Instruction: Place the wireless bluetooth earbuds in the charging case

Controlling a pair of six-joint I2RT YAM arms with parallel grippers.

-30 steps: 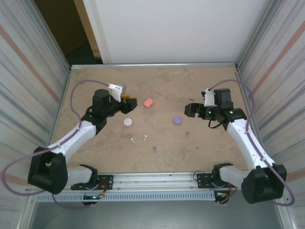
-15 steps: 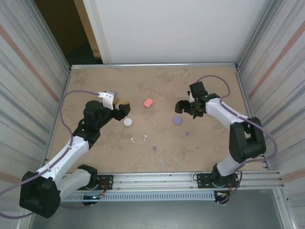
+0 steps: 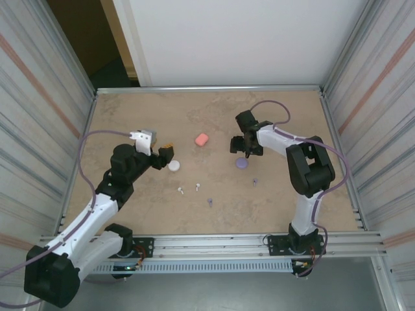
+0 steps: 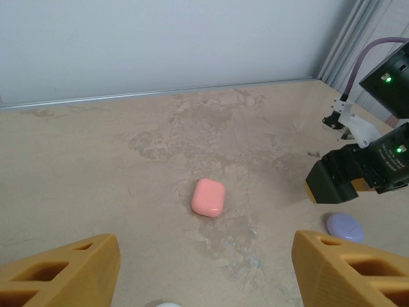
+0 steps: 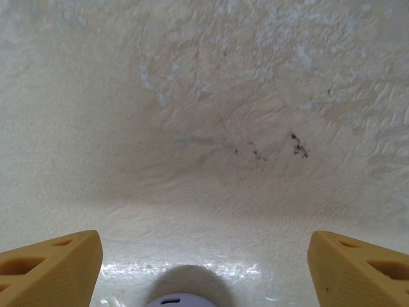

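Two white earbuds [image 3: 181, 190] [image 3: 197, 186] and two purple earbuds [image 3: 210, 201] [image 3: 255, 181] lie loose on the table's near middle. A white charging case [image 3: 174, 166] sits just right of my left gripper [image 3: 166, 153], which is open and empty. In the left wrist view this gripper [image 4: 204, 275] faces the pink case [image 4: 208, 197], with the white case's edge [image 4: 167, 305] at the bottom. My right gripper [image 3: 241, 148] hovers open just behind the purple case [image 3: 242, 163]. The right wrist view shows the purple case's top [image 5: 181, 300] low between its fingers [image 5: 51, 265], untouched.
The pink case [image 3: 201, 138] lies toward the back middle, between the two grippers. The purple case [image 4: 345, 226] and the right gripper [image 4: 358, 176] show at the right of the left wrist view. Metal walls [image 3: 45, 129] enclose the table on both sides.
The right arm has swung left, bringing its gripper just behind the purple case. The left gripper has drawn back toward the near side beside the white case and opened wider.
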